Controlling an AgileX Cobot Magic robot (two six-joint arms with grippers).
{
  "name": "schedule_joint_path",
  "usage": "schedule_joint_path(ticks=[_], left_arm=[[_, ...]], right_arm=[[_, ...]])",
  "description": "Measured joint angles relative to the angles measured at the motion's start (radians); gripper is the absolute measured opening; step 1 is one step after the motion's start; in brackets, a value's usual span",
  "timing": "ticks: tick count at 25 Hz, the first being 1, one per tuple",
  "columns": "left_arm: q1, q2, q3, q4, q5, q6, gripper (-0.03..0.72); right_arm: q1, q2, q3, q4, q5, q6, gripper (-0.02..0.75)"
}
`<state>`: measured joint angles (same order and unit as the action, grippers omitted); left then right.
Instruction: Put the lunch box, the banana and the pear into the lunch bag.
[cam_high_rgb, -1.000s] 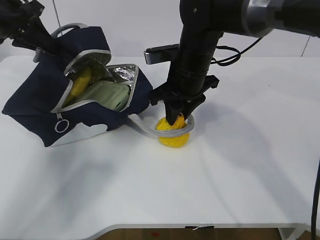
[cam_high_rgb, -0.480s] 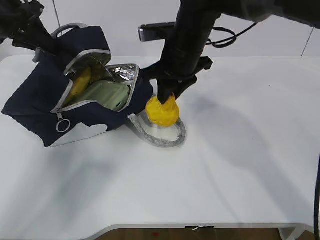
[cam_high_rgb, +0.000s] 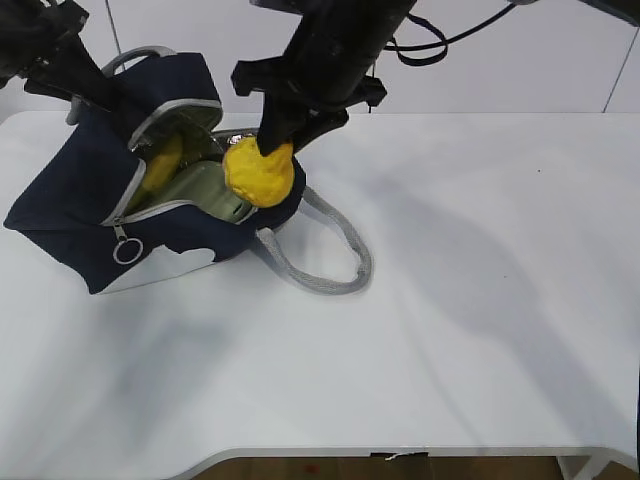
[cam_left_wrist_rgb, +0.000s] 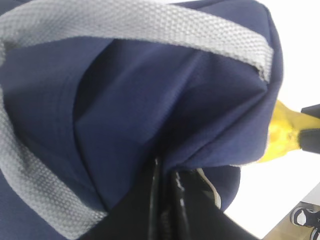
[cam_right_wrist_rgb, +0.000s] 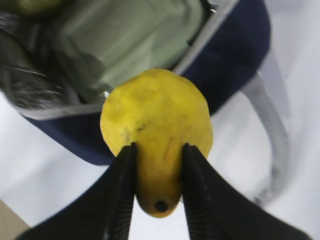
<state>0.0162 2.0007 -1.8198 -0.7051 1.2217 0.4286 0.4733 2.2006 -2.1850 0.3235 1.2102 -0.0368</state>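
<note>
The right gripper is clamped on the pear, which hangs clear of the table directly beneath the fingertips, its narrow stem end pinched between the two black fingers and its broad end pointing away from the wrist. In the right wrist view the pear fills the centre of the frame, and beyond it, farther from the claw, lies the open mouth of the lunch bag with its silver lining exposed. The lunch box, sage-green lid showing, sits inside that opening, just past the far side of the pear. In the exterior view the lunch bag lies to the left of and below the right gripper, tipped so that its unzipped mouth faces the camera; the lunch box rests in the mouth, and the banana lies along its far-left side, farther from the claw than the box. The pear hangs over the near-right rim of the opening. One grey rope handle trails from the bag onto the table below and to the right of the claw, in an empty loop. The left gripper is at the upper rear of the bag, where its dark fingers are pressed together on a fold of the navy fabric, beside the second grey handle.
</note>
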Motion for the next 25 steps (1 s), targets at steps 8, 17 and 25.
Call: schedule_joint_path(ticks=[8, 17, 25], left_arm=[[0.0, 0.0, 0.0, 0.0, 0.0, 0.0, 0.004], [0.0, 0.0, 0.0, 0.0, 0.0, 0.0, 0.004], [0.0, 0.0, 0.0, 0.0, 0.0, 0.0, 0.004]], right_arm=[[0.0, 0.03, -0.002, 0.162, -0.222, 0.0, 0.232], [0.0, 0.124, -0.002, 0.4, -0.334, -0.059, 0.232], [0.0, 0.165, -0.002, 0.505, -0.356, -0.082, 0.37]])
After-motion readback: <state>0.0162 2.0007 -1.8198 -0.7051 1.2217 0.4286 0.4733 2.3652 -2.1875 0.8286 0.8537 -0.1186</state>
